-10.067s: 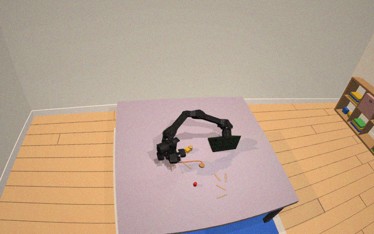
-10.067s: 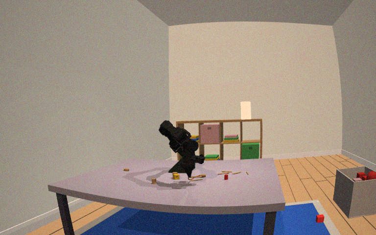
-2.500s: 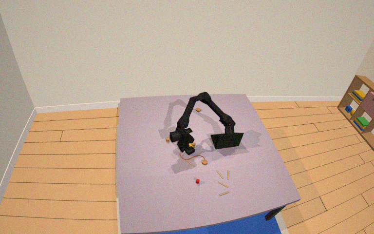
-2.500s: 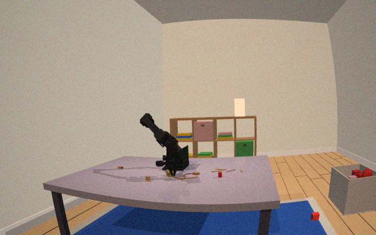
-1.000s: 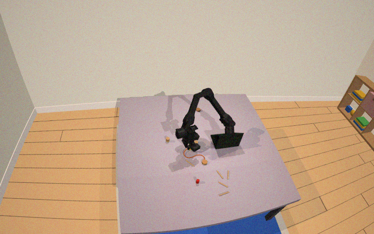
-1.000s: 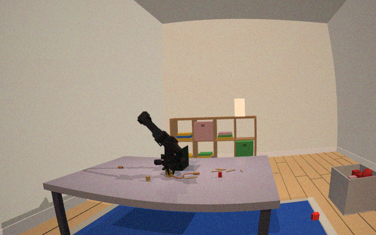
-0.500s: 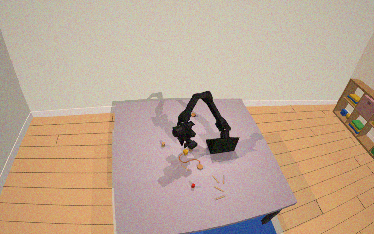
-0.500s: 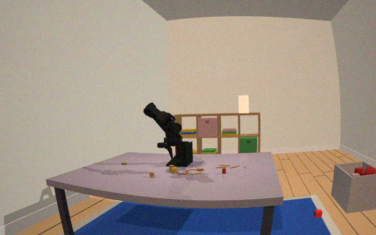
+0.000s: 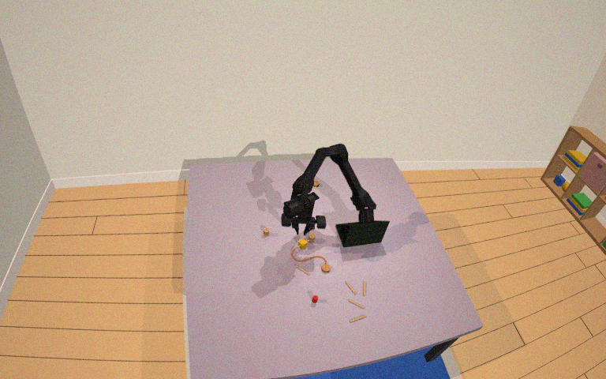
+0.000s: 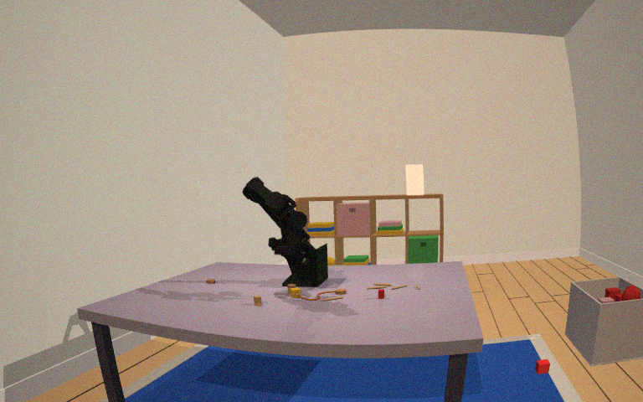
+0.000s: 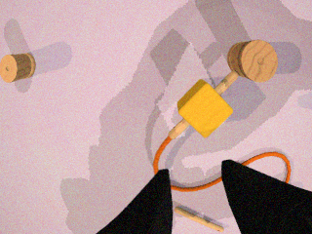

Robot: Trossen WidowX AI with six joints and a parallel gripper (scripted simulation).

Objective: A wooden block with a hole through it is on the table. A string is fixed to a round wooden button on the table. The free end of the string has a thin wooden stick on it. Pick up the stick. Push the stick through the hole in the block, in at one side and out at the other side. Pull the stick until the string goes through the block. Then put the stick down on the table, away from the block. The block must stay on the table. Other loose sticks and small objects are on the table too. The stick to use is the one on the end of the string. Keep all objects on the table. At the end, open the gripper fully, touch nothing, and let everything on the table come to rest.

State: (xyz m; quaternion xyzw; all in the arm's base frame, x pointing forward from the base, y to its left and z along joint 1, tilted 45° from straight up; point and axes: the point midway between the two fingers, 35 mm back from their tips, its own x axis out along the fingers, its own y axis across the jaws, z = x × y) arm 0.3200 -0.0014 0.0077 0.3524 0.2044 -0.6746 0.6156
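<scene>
The yellow block point(image 9: 302, 244) point(image 10: 294, 292) point(image 11: 207, 111) stands on the table. The string's stick point(image 11: 178, 129) lies through its hole and shows on both sides. Its far end reaches a wooden cylinder point(image 11: 259, 60) point(image 9: 312, 238), seemingly touching it. The orange string point(image 9: 308, 259) point(image 11: 195, 189) leaves the near end, outside the block, and curves to the round button point(image 9: 325, 268) point(image 10: 340, 291). My gripper point(image 9: 301, 233) point(image 11: 195, 174) is partly open and empty, above the table near the block. The fingers hide part of the string in the wrist view.
A loose stick point(image 9: 301, 269) point(image 11: 199, 217) lies beside the string. Several loose sticks point(image 9: 350, 287) point(image 10: 398, 286) lie beyond the button. A red cylinder point(image 9: 315, 298) point(image 10: 381, 293), another wooden cylinder point(image 9: 265, 231) point(image 11: 19, 67) and a brown disc point(image 9: 316, 183) point(image 10: 210, 281) are also on the table.
</scene>
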